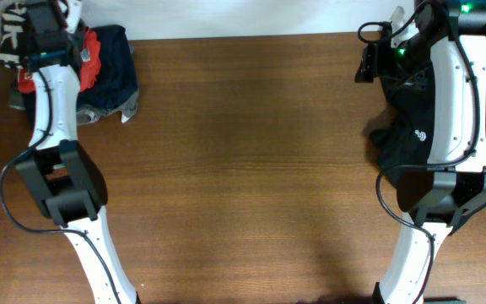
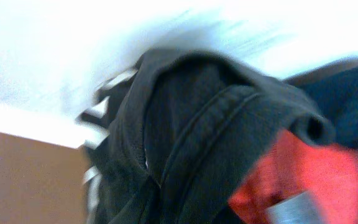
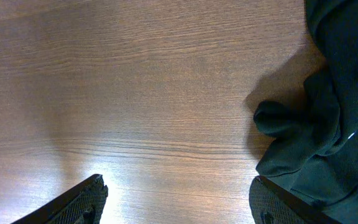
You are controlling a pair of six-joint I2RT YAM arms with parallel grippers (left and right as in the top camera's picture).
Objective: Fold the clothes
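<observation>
The right end effector (image 3: 178,186) hangs open over the wooden desk (image 3: 135,93), a black garment (image 3: 328,124) just beside it. The left end effector (image 1: 64,34) is at a black, red and navy clothes pile (image 1: 112,76); whether it grips cannot be told.

Brown wood-grain table (image 1: 243,152), white backdrop (image 1: 226,17) beyond its far edge, soft glare (image 3: 89,165) on the wood

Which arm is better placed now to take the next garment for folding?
Left, probably. The right gripper stands open and empty over the table, with a black garment just beside it. The left gripper is already at the clothes pile, though its blurred view shows no fingers, so its grip cannot be judged.
</observation>
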